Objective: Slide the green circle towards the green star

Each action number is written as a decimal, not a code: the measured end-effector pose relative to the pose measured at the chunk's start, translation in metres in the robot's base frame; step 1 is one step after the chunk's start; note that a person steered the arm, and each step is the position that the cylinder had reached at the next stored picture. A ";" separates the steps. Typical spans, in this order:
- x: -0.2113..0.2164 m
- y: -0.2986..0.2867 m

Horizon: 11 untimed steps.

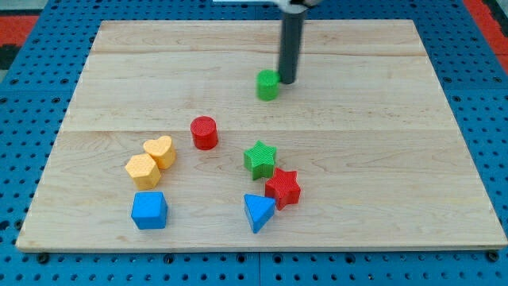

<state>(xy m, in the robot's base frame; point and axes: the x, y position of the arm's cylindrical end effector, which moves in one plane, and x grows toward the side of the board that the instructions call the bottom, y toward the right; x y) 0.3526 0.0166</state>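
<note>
My tip [286, 81] right against the green circle [268, 85] on its right, upper middle of the wooden surface [381, 159], no jaws here, just a rod, green star [259, 158] well below, touching the red star [282, 188]

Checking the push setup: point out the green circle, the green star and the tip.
green circle [267, 85], camera view, its front face.
green star [259, 158], camera view, top centre.
my tip [286, 82], camera view, rod's very end.
</note>
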 end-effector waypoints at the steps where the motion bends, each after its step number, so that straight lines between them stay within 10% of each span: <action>1: -0.012 -0.036; 5: 0.089 -0.072; 11: 0.130 0.019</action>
